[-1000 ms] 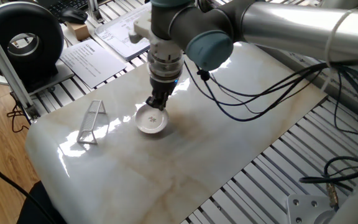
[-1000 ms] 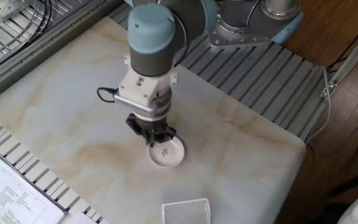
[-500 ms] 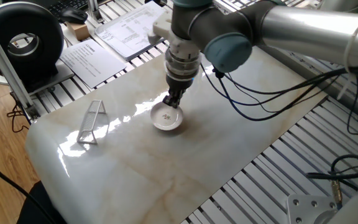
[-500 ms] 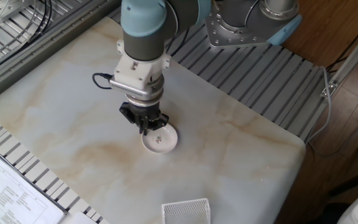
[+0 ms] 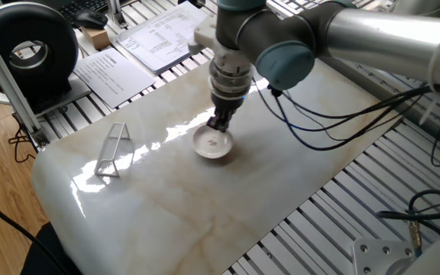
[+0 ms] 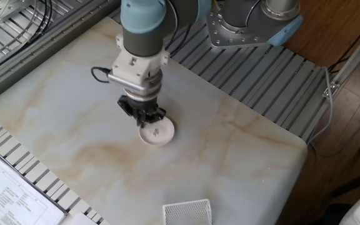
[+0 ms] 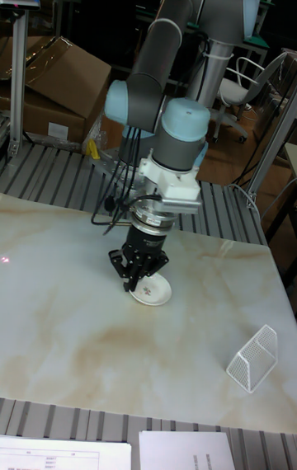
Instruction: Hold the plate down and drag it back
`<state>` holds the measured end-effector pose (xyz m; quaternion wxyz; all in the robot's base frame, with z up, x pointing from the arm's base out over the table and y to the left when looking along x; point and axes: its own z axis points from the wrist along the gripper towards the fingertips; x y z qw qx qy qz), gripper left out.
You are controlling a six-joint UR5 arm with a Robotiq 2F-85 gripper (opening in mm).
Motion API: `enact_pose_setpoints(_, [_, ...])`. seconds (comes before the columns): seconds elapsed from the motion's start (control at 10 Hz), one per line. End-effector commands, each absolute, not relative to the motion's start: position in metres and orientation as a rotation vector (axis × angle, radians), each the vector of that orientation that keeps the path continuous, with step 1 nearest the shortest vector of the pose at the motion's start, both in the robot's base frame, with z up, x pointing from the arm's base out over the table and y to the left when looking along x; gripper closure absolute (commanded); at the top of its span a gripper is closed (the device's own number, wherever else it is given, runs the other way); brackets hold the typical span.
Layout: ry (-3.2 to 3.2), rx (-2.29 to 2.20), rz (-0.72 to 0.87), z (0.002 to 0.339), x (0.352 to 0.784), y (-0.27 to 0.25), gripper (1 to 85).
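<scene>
Marble-pattern tabletop carries everything, sitting on a slatted aluminium frame. UR5 arm reaches down over the slab, wrist vertical, black cables looping off the wrist above the surface. Gripper points straight down with its tips on the plate, contact at the plate's rim on the side facing the arm base in the other fixed view; in one fixed view gripper sits on the plate edge farthest from that camera. Fingers look drawn close together, the plate's rim pinched between them, but the tips are dark and small so can't tell for sure if there's a gap. Plate is flat on the tabletop, roughly mid-slab, well apart from all edges; faint dark mark visible at its centre. In the tall fixed view the plate shows just below and right of the gripper. Wire rack stand stands upright near one short edge of the tabletop, well apart from the plate; also seen at and partly cut off at. Printed sheets lie on the frame beyond the tabletop edge, off the slab.
</scene>
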<state>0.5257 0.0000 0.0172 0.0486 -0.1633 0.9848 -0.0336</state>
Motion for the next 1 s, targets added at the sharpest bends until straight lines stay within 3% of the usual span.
enact_pose_setpoints(0.0, [2.995,-0.566,-0.1,0.016,0.504,-0.038,84.7])
enact_pose_setpoints(0.2, [3.0,-0.475,-0.052,0.016,0.505,-0.031,84.7])
enact_pose_setpoints(0.6, [3.012,-0.569,-0.152,0.02,0.488,-0.074,84.7])
enact_pose_setpoints(0.9, [3.015,-0.591,-0.099,0.025,0.472,-0.091,83.7])
